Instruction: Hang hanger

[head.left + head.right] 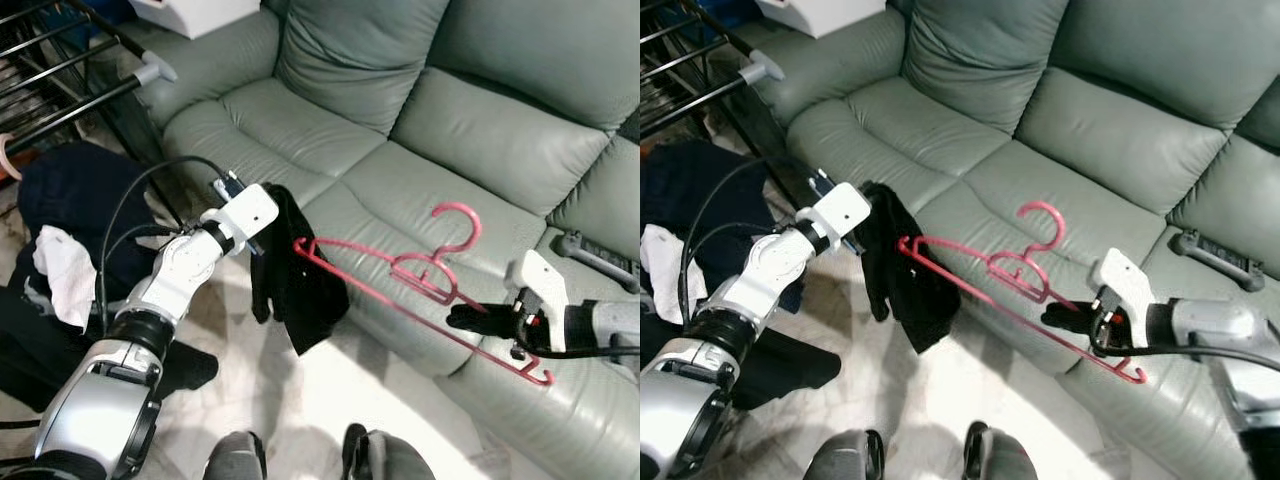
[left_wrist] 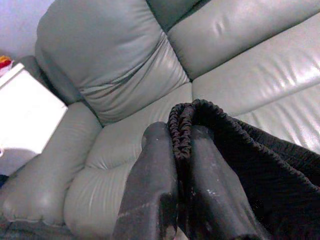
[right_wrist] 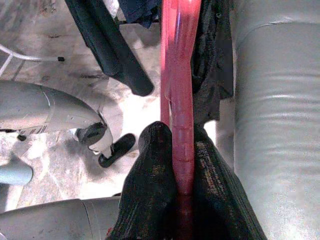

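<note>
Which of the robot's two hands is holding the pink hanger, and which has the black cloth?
The right gripper pinches the pink hanger by its upper sloping arm, in front of the green sofa. The left gripper has its fingers shut on the black garment.

Bright, even indoor light; wrist views slightly soft.

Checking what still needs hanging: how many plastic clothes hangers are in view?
1. A pink plastic hanger held over the grey-green leather sofa by the right gripper, one end in front of the black garment the left gripper pinches. Others may be hidden.
</note>
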You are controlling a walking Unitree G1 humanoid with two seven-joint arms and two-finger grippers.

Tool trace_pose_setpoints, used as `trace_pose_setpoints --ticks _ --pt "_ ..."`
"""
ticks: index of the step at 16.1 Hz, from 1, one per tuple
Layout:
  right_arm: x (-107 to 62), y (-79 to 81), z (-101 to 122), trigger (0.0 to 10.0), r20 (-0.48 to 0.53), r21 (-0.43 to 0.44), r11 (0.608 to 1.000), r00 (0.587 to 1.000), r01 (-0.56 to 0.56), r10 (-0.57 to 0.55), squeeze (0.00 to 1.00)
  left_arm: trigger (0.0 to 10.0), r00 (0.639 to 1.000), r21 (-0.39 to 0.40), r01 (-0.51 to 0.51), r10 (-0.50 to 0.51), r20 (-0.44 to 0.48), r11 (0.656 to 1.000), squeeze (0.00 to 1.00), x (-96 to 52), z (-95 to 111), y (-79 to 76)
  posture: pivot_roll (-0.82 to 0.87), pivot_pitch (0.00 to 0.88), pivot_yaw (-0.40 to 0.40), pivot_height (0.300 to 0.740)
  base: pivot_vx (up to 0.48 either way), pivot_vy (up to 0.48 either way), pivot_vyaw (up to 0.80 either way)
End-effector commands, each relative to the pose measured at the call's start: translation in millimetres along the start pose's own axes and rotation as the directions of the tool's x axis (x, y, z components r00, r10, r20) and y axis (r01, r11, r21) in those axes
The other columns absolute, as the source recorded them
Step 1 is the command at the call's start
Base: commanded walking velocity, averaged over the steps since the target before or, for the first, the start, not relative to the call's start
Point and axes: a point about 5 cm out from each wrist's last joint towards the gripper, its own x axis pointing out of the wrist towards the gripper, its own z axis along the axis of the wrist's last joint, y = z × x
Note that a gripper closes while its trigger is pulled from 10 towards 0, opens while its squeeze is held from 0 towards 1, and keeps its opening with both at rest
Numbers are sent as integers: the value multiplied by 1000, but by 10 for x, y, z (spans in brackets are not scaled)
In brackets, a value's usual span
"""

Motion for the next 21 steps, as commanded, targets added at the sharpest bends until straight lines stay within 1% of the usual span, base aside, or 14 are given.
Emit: trace_pose_setpoints --ticks 1,4,9,12,15,17,19,20,21 --pt "-49 -11 10 10000 -4 -16 1000 1000 1 -1 0 10000 1000 24 -2 2 9 1000 0 -7 7 37 -109 111 7 740 0 0 0" --pt "-46 -62 -34 10000 -39 -30 999 999 35 -36 0 10000 1000 28 -6 5 23 1000 0 -18 26 74 -104 114 8 740 0 0 0" --pt "45 -117 -196 10000 -79 -20 996 993 82 -84 0 10000 993 14 3 -5 122 1000 0 -43 182 91 -96 115 6 740 0 0 0" --pt "107 -150 -273 10000 -93 -28 994 990 105 -107 0 10000 987 9 24 -25 159 1000 0 -41 263 60 -93 115 8 740 0 0 0" --pt "164 -219 -322 10000 -97 -32 988 983 152 -154 0 10000 983 5 44 -45 180 999 0 -52 312 18 -89 112 7 740 0 0 0" --pt "237 -234 -379 10000 -98 -7 987 982 159 -159 0 10000 976 0 55 -53 213 998 0 -47 394 -4 -89 111 7 740 0 0 0" --pt "382 -250 -467 10000 -88 72 982 982 175 -169 0 10000 962 -19 66 -58 267 998 0 -21 542 -29 -83 109 5 740 0 0 0" --pt "419 -249 -485 10000 -86 87 980 982 176 -169 0 10000 960 -33 66 -55 276 997 0 -14 572 -30 -81 109 4 740 0 0 0" --pt "494 -244 -510 10000 -78 123 976 982 178 -170 0 10000 955 -47 70 -53 291 996 0 -4 625 -35 -77 111 3 740 0 0 0"
